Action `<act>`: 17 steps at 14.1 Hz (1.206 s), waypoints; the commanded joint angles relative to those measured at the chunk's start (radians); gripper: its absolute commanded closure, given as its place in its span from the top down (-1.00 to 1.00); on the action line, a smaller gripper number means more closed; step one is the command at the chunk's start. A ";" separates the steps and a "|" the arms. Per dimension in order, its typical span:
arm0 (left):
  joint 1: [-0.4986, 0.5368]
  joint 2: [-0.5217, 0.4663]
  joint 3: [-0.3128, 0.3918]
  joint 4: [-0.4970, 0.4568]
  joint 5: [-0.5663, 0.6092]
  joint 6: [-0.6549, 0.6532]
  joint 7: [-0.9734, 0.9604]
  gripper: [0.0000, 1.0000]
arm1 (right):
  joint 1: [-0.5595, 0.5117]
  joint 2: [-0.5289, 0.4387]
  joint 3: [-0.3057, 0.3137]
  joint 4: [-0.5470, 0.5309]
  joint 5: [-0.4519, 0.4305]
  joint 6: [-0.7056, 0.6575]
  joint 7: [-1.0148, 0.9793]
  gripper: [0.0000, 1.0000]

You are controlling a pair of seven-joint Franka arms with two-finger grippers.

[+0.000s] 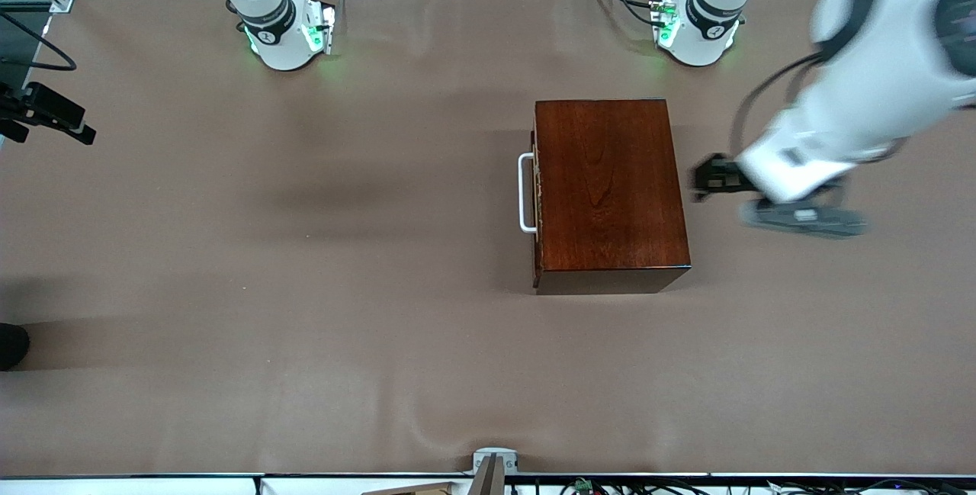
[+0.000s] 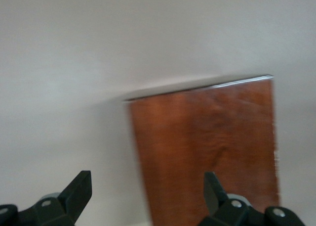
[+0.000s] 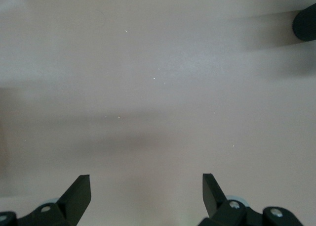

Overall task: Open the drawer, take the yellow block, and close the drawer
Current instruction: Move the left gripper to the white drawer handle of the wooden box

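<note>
A brown table [image 1: 305, 327] holds a mahogany box, drawer [image 1: 536, 197] shut. The open left gripper [image 2: 148, 196] hovers just beside it; right gripper [image 3: 146, 196] open, waiting. The stiff white handle [image 1: 524, 194] likely offers the best hold. The yellow block is unseen.

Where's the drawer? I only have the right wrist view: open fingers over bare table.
Observer: The drawer is shut inside the dark wooden box, mid-table toward the left arm's end. Its white handle faces the right arm's end.
Operator: Left gripper?
Observer: The left gripper is over the table beside the box, at the box's end toward the left arm's end of the table, not the handle end. Its fingers are open and hold nothing.
Operator: Yellow block?
Observer: It shows in no view.
</note>
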State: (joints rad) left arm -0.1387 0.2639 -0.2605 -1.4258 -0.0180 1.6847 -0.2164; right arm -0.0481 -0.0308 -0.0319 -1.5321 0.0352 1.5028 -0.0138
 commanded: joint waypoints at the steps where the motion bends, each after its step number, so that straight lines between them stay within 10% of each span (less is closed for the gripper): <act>1: -0.142 0.087 -0.003 0.050 -0.002 0.047 -0.180 1.00 | -0.018 -0.011 0.014 0.004 -0.011 0.001 0.000 1.00; 10: -0.519 0.308 0.030 0.148 0.071 0.190 -0.702 1.00 | -0.016 -0.011 0.014 0.004 -0.011 0.001 0.000 1.00; 17: -0.775 0.413 0.277 0.148 0.101 0.181 -0.724 1.00 | -0.015 -0.011 0.014 0.004 -0.011 0.001 0.000 1.00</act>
State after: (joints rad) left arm -0.8844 0.6533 -0.0334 -1.3094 0.0600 1.8843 -0.9298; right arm -0.0484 -0.0308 -0.0317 -1.5289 0.0348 1.5031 -0.0138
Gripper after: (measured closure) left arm 0.000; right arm 0.000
